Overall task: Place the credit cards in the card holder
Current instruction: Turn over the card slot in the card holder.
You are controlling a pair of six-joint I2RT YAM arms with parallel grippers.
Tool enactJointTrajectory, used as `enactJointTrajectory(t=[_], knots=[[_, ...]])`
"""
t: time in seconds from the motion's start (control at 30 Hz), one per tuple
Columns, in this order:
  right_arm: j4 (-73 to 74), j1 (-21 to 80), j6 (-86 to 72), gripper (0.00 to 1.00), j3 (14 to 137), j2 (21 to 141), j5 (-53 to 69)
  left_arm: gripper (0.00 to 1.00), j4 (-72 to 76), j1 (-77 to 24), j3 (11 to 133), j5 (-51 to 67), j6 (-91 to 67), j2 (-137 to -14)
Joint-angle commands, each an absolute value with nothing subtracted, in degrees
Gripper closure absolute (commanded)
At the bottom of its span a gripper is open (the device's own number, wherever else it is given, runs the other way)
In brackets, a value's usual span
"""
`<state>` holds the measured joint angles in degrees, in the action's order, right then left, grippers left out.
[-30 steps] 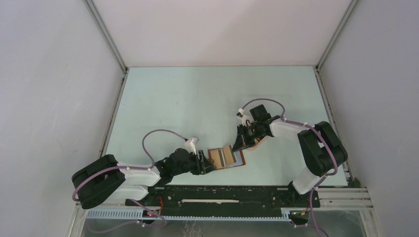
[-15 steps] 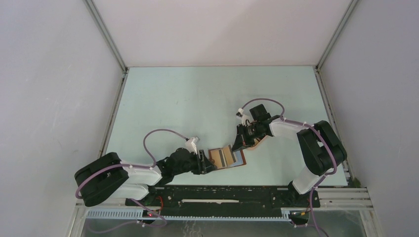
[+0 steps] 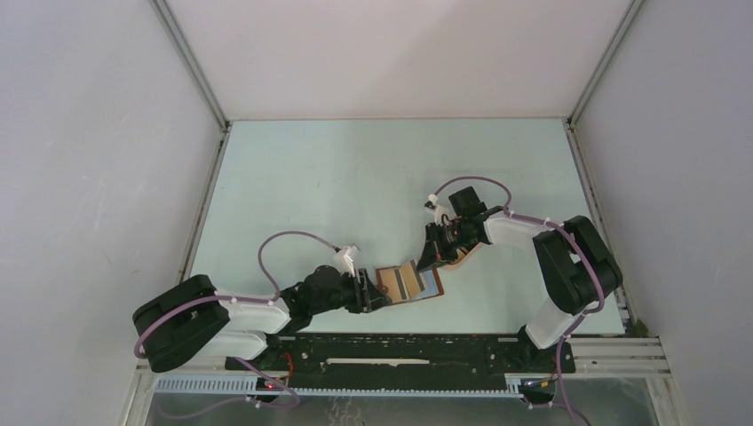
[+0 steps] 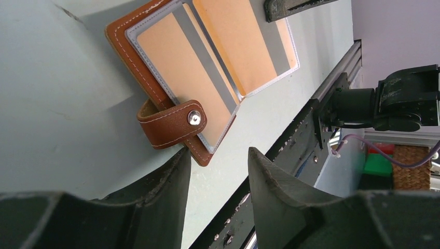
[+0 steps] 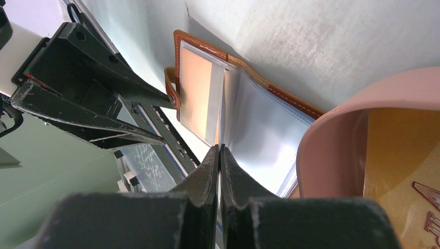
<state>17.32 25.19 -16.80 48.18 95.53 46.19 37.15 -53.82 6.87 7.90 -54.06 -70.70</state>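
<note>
card holder (image 3: 401,282) lies open and flat on the table (image 3: 355,177) near the front edge, between the two arms. in the left wrist view the card holder (image 4: 176,78) shows its brown leather cover with white stitching, tan pages with grey strips, and the snap tab (image 4: 174,124) folded over the near edge with its metal stud up. left gripper (image 4: 218,155) sits low just at that near corner, jaws apart with nothing between them, one fingertip (image 4: 181,158) right beside the tab; touching or not, cannot tell. left gripper (image 3: 377,297) in the top view is at the holder's left side. right gripper (image 3: 428,260) is at the holder's far right side. in the right wrist view the right gripper (image 5: 220,150) has fingers pressed nearly together with only a hairline slit, tips pointing down over the clear sleeves (image 5: 259,135) of the open card holder (image 5: 200,98); cannot tell if anything thin is pinched in that slit. pink tray (image 5: 332,150) sits just right of the holder, its rim over the holder's edge in this view. a yellow-orange card (image 5: 399,150) lies inside the tray, some reddish print at its lower corner. other cards are not made out. pink tray (image 3: 463,255) is mostly hidden under the right arm in the top view.
</note>
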Motion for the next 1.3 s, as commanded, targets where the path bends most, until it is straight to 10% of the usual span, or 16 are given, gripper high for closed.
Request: enactJointTrajectory(t=[0.0,0.8,1.27], knots=[[17.13,24.87,-16.23,0.91,50.16,95.73,46.46,0.5,38.7,-53.53,9.45,7.44,-53.2,-69.44],[20.72,34.45,-13.37,0.61,56.14,99.45,52.71,0.49,21.92,-53.35,10.04,0.34,-46.52,-53.06],[33.94,35.23,5.85,0.6,63.48,91.62,51.17,0.37,22.62,-53.35,6.74,-3.16,-44.22,-41.83]])
